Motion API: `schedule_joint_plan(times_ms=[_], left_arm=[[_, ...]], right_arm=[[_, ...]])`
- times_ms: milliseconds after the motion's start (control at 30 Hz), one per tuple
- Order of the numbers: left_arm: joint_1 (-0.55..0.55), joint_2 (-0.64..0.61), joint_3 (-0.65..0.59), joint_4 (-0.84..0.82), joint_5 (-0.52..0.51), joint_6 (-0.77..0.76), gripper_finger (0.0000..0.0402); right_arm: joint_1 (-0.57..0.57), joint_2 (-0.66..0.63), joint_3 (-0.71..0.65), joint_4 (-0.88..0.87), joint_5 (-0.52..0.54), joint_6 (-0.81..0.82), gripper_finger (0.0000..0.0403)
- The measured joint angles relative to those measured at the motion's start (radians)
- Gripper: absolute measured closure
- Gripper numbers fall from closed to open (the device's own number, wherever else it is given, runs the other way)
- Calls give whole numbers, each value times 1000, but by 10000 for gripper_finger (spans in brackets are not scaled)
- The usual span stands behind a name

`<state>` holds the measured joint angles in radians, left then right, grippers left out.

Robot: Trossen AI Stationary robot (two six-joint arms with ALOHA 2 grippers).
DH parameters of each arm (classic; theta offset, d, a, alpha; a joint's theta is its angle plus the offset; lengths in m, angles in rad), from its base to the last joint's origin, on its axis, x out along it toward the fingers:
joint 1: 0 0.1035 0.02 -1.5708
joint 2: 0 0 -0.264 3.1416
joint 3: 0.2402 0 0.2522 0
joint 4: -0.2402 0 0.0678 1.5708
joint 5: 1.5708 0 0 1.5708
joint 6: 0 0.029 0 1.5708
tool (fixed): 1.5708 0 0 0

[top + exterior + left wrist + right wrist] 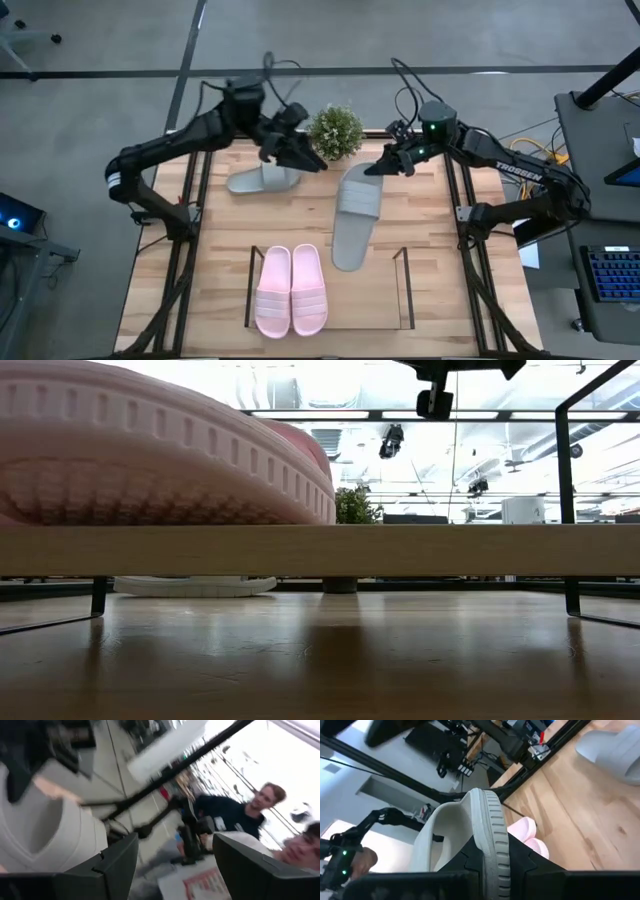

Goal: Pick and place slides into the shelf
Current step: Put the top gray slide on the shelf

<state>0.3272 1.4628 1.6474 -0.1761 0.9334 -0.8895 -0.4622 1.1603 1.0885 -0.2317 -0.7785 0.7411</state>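
My wooden worktop [220, 240] carries the wire shelf [405, 285] at six o'clock, with the pink slides [291, 290] side by side in its left half. A small potted plant [336, 131] stands at twelve o'clock, and two people show in the room beyond. My left end effector [300, 155] hangs over the grey slide [262, 180] at eleven o'clock, fingers apart. My right end effector [378, 167] is clamped on the toe edge of the other grey slide [355, 215], whose heel reaches the shelf.

Small potted plant [336, 131] sitting at table's [440, 300] far edge, centre. Keyboard [612, 273] lying on side desk, right. Two ppl [235, 812] showing in bkgd, left wrist view.
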Motion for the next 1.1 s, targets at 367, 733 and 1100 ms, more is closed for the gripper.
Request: schedule_joint_plan(times_ms=[367,733,1100], left_arm=[[1,122,-1,0,115,-15,159],[12,158,-13,2,208,60,159],[18,158,-20,-292,-6,444,159]], right_arm=[[22,57,0,-5,21,2,370],[33,119,0,-6,-35,1,370],[35,131,0,1,-62,60,370]])
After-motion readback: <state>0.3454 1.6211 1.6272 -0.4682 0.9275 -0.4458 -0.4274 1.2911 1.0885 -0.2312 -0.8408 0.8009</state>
